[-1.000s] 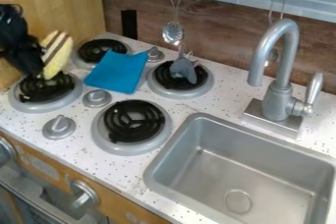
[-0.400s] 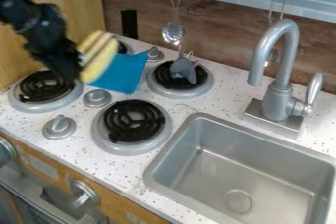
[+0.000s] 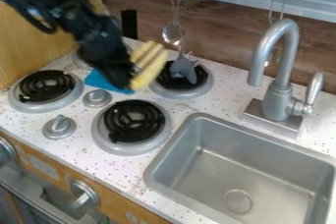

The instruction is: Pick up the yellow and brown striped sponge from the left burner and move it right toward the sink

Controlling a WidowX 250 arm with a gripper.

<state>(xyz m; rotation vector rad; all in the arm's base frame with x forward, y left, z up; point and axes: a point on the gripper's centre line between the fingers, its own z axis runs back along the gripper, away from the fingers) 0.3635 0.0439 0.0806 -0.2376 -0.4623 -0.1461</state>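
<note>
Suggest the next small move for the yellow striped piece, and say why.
I'd probably raise the gripper slightly before any sideways shift: the yellow striped piece it holds appears close to the gray object on a rear burner, and this single view can't settle the gap.

On your counter [image 3: 177, 108], the sink [image 3: 213, 183] lies right of the burners, with the faucet [image 3: 281, 98] behind it. A cloth [image 3: 98, 80] lies among the burners, behind the knob [image 3: 97, 98] between the front two. You have a small utensil [image 3: 184, 71] on the back right burner [image 3: 158, 90], and a slotted spoon [image 3: 174, 32] hanging behind.
</note>
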